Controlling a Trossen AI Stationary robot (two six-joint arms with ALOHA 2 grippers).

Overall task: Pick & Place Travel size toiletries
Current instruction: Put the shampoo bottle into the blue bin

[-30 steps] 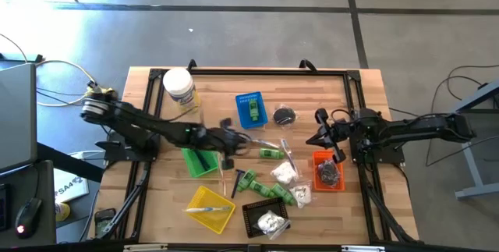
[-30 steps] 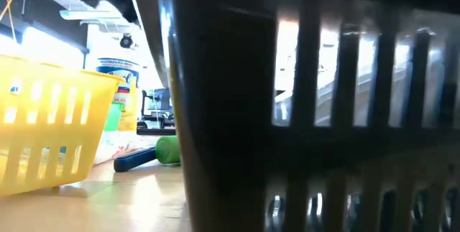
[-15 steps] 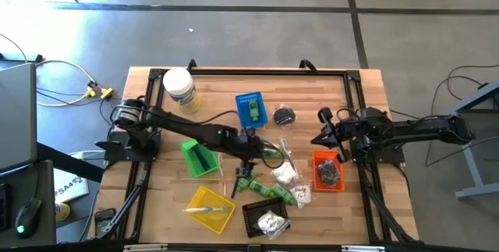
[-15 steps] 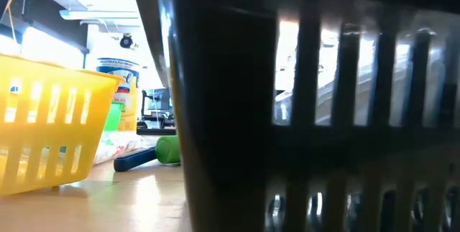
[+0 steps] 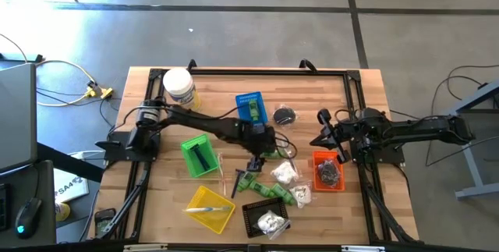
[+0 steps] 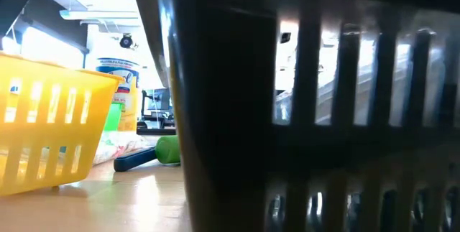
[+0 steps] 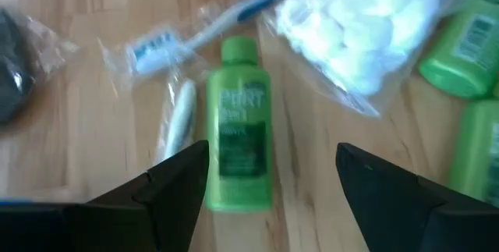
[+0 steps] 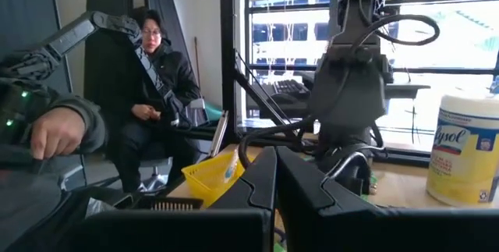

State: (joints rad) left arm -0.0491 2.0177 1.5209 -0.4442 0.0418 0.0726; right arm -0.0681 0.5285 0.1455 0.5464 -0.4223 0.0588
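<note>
The left gripper (image 5: 265, 153) has travelled across the bench (image 5: 355, 96) since a second ago, from beside the green basket (image 5: 197, 156) to the cluster of toiletries in the middle, and its fingers (image 7: 168, 186), clenched back then, now stand released and wide apart. Between them in the left wrist view lies a green bottle (image 7: 240, 126), flat on the wood and not gripped, with a wrapped toothbrush (image 7: 204, 27) just beyond its cap and a white soft packet (image 7: 373, 27) beside it. More green bottles (image 5: 263, 190) lie near the black basket (image 5: 264, 219). The right gripper (image 5: 322, 129) hangs near the orange basket (image 5: 327, 170), fingers clenched on nothing, much where it was. A person (image 8: 160, 88) sits in the room beyond.
</note>
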